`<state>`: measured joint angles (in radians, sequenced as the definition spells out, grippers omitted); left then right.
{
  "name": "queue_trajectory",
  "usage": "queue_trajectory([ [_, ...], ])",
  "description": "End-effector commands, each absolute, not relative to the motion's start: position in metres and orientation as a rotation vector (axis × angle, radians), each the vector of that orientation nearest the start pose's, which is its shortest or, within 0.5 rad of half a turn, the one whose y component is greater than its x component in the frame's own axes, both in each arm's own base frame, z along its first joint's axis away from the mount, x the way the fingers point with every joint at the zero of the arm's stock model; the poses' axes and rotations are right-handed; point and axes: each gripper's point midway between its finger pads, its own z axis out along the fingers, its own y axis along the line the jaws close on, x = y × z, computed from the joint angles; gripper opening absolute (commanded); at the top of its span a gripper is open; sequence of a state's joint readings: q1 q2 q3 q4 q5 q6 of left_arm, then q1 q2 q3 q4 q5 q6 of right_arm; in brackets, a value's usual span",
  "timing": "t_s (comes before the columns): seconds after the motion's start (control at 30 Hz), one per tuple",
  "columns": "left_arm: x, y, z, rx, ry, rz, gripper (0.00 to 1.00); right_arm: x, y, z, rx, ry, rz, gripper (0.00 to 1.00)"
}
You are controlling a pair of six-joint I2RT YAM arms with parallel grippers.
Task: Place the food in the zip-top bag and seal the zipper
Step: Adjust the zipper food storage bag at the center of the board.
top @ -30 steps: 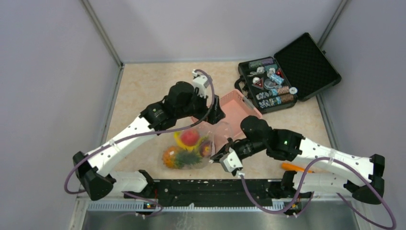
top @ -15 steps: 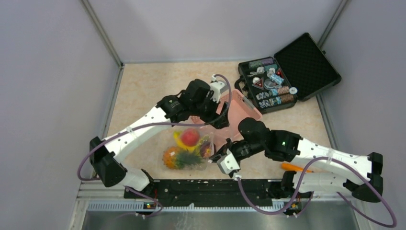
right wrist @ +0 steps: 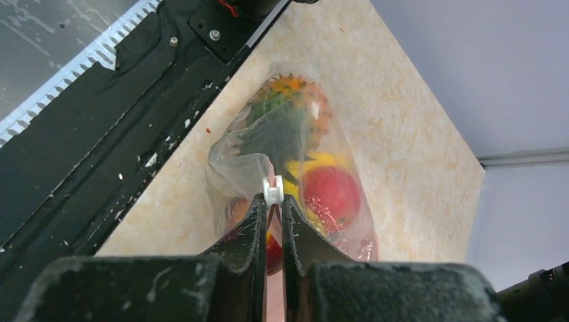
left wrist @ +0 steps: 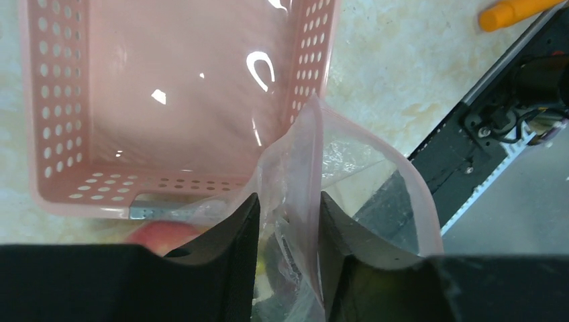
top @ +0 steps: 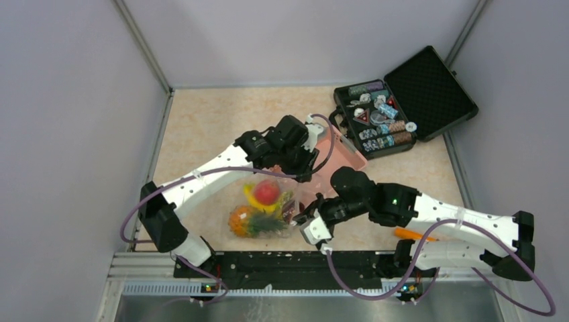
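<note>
The clear zip-top bag [top: 268,213] lies on the table in front of the arms, with the food inside. A red round fruit [top: 266,192], a yellow banana bunch [top: 250,196] and a pineapple [top: 245,220] show through the film. My right gripper [right wrist: 271,199] is shut on the pale-pink zipper [right wrist: 273,213], just behind its white slider [right wrist: 272,190]. My left gripper [left wrist: 287,198] straddles the bag's mouth edge [left wrist: 305,154]. Its jaws are half closed, with crumpled film and a gap between them. The pink strip lies against one of the left fingers [left wrist: 342,235].
A pink basket [left wrist: 40,134] stands just behind the bag's mouth. An open black case [top: 402,107] of trinkets sits at the back right. An orange stick [top: 412,235] lies near the right arm's base. The black mounting rail [right wrist: 100,127] runs along the near edge.
My left arm has moved down to the bag's mouth, and its jaws have narrowed around the edge. My right gripper has stayed almost still with the zipper.
</note>
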<state>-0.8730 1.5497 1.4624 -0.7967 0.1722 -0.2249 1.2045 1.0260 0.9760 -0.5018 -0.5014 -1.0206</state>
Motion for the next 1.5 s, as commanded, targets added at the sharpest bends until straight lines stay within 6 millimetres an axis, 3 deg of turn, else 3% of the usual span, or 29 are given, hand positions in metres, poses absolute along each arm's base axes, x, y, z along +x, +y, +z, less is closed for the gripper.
queue_trajectory([
  [0.0,0.225,-0.318,0.207,0.915,2.405,-0.601,0.31,0.066,0.333,0.266,-1.954,0.587,0.615,0.0],
  [0.13,0.217,-0.324,0.212,0.954,2.397,-0.672,0.18,0.072,0.334,0.266,-1.936,0.608,0.579,0.0],
  [0.2,0.219,-0.325,0.217,0.937,2.367,-0.68,0.01,0.074,0.334,0.266,-1.918,0.616,0.57,0.0],
  [0.3,0.229,-0.32,0.228,0.868,2.307,-0.646,0.0,0.075,0.335,0.268,-1.852,0.636,0.584,0.02],
  [0.43,0.253,-0.302,0.258,0.688,2.2,-0.539,0.0,0.074,0.337,0.279,-1.69,0.694,0.667,0.42],
  [0.53,0.268,-0.288,0.287,0.577,2.101,-0.531,0.0,0.069,0.338,0.289,-1.567,0.742,0.777,0.55],
  [0.6,0.282,-0.27,0.305,0.47,2.054,-0.506,0.0,0.075,0.338,0.311,-1.392,0.835,0.853,0.65],
  [0.67,0.293,-0.249,0.325,0.356,1.995,-0.485,0.0,0.087,0.335,0.326,-1.215,0.974,0.916,0.69],
  [0.87,0.307,-0.202,0.358,0.137,1.875,-0.451,0.0,0.128,0.318,0.359,-0.661,1.314,1.055,0.7],
  [0.97,0.306,-0.19,0.361,0.053,1.858,-0.44,0.0,0.146,0.315,0.351,-0.565,1.403,0.991,0.7],
  [1.1,0.301,-0.182,0.359,-0.054,1.837,-0.475,0.0,0.16,0.334,0.328,-0.52,1.533,0.906,0.7],
  [1.2,0.297,-0.174,0.356,-0.096,1.824,-0.472,0.0,0.16,0.339,0.318,-0.384,1.556,0.782,0.66],
  [1.3,0.293,-0.166,0.359,-0.101,1.817,-0.451,0.0,0.149,0.346,0.313,-0.308,1.535,0.81,0.66],
  [1.47,0.284,-0.15,0.361,-0.107,1.816,-0.401,0.0,0.163,0.346,0.285,-0.219,1.662,0.88,0.61],
])
